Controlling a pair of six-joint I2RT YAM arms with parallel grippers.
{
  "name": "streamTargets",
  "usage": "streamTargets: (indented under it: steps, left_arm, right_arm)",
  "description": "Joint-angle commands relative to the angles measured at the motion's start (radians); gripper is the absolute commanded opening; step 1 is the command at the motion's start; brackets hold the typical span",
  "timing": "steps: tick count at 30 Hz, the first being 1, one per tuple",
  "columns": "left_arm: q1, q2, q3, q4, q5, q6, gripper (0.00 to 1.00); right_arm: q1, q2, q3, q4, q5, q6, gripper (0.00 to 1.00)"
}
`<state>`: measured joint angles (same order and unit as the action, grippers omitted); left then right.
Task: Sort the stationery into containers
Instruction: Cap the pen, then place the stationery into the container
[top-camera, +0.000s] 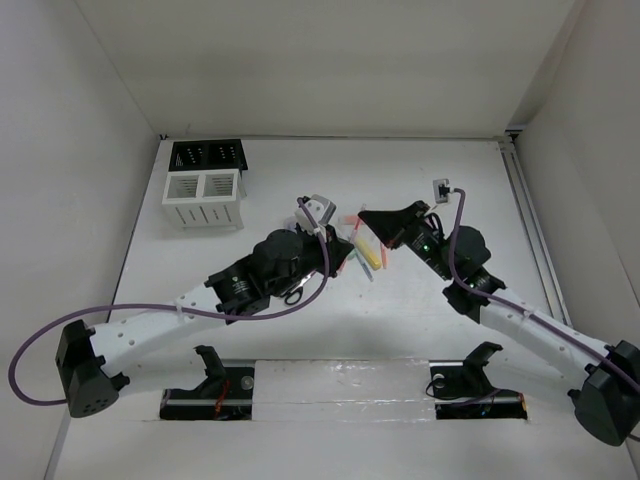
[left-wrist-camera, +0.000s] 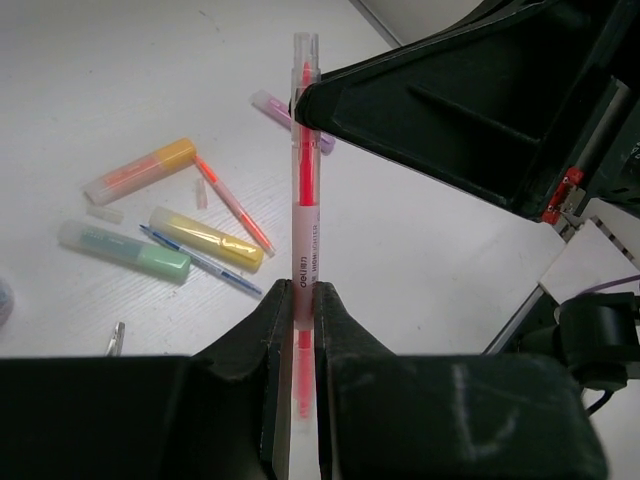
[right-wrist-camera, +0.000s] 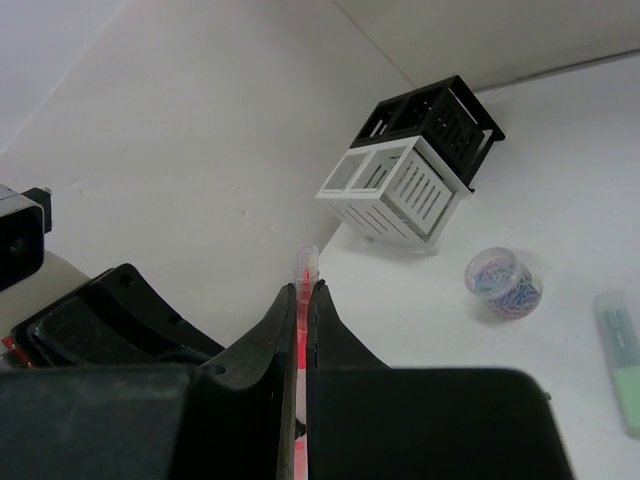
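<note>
Left wrist view, nearest: the red pen (left-wrist-camera: 306, 200) is clamped upright in the left gripper (left-wrist-camera: 302, 300). Its upper end is pinched by the right gripper (right-wrist-camera: 302, 295), seemingly for a handover. Loose markers (left-wrist-camera: 205, 238) are seen scattered beyond.

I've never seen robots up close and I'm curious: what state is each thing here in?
red pen: upright, gripped by both pincers.
left pincer: shut on the red pen, low down.
right pincer: shut on the red pen, near its top.
yellow marker: lying flat on the table.
green marker: lying flat near it.
white organizer: upright, looks empty.
black holder: upright, contents too dark to tell.
clip tub: upright on the table.
</note>
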<state>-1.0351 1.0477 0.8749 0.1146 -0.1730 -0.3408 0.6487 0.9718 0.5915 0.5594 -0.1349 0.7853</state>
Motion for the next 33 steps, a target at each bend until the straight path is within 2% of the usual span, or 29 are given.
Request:
streamTargets:
  steps: [1, 15, 20, 33]
  left_arm:
    - [0.02, -0.02, 0.045, 0.298, -0.085, 0.016, 0.0]
    - [0.02, -0.029, 0.058, 0.298, -0.074, 0.08, 0.0]
    - [0.02, -0.029, 0.081, 0.263, -0.074, 0.109, 0.0]
    - [0.029, -0.02, 0.081, 0.263, -0.076, 0.118, 0.0]
  right_arm:
    - [0.06, 0.033, -0.015, -0.122, -0.112, -0.034, 0.0]
    - [0.078, 0.083, -0.015, -0.122, -0.103, -0.063, 0.0]
    - [0.088, 0.119, 0.014, -0.17, -0.123, -0.083, 0.0]
    - [0.106, 0.148, 0.014, -0.194, -0.141, -0.092, 0.0]
